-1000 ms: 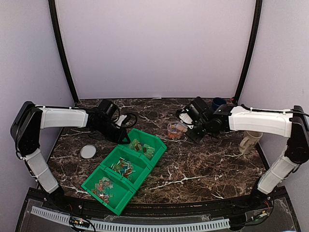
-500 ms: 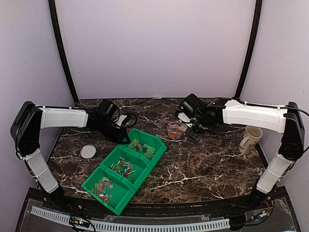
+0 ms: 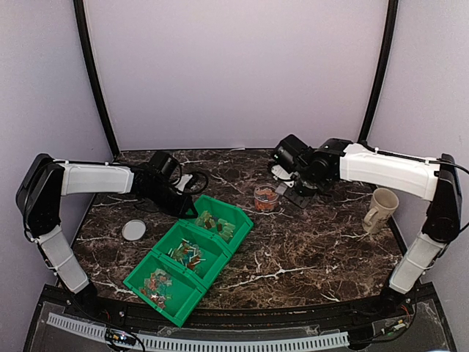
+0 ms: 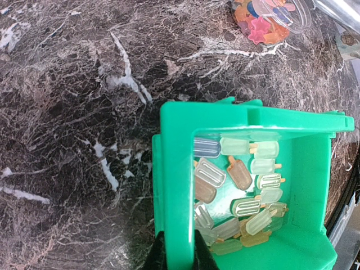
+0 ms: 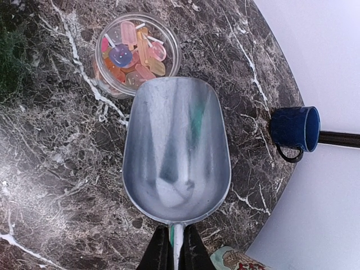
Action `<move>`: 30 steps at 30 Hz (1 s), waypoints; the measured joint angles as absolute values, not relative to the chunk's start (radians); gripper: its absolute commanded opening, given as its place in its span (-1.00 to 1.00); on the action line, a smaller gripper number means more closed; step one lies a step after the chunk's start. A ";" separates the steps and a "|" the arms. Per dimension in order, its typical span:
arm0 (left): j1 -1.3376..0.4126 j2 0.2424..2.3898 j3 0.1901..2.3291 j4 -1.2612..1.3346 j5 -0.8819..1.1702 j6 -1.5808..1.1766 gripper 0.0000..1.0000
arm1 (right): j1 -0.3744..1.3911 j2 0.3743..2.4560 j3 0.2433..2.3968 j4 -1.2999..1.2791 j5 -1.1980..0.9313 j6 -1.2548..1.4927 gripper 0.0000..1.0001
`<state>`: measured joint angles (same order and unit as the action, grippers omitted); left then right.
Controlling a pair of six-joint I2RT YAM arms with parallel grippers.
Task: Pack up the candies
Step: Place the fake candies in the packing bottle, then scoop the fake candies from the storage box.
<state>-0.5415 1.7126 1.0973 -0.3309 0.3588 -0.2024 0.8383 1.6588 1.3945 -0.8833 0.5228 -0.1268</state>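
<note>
The candies lie in the three compartments of the green bin (image 3: 242, 220), and popsicle-shaped ones (image 4: 242, 197) show in the left wrist view. More candies fill the small clear jar (image 3: 265, 196), also seen in the right wrist view (image 5: 136, 53). My left gripper (image 4: 179, 259) is shut on the bin's left side wall, near the far end. My right gripper (image 5: 176, 253) is shut on the handle of a metal scoop (image 5: 177, 152). The scoop is empty, with its lip right beside the jar's rim.
A flat white lid (image 3: 134, 230) lies left of the bin. A cream mug (image 3: 381, 207) stands at the right edge. A blue mug (image 5: 295, 130) stands at the back right near the table edge.
My right arm has moved only slightly, with the scoop still by the jar. The left arm and the bin have not moved.
</note>
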 measured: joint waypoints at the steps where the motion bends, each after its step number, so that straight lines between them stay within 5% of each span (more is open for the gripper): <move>1: -0.542 1.713 1.097 -0.331 0.359 -0.202 -1.00 | 0.841 1.658 1.398 -0.882 0.524 -0.131 -1.00; 13: -0.542 1.713 1.097 -0.331 0.362 -0.202 -1.00 | 1.030 1.557 1.477 -0.807 0.414 -0.296 -1.00; 30: -0.565 1.713 1.112 -0.348 0.330 -0.190 -1.00 | 1.151 1.860 1.721 -1.016 0.321 -0.393 -1.00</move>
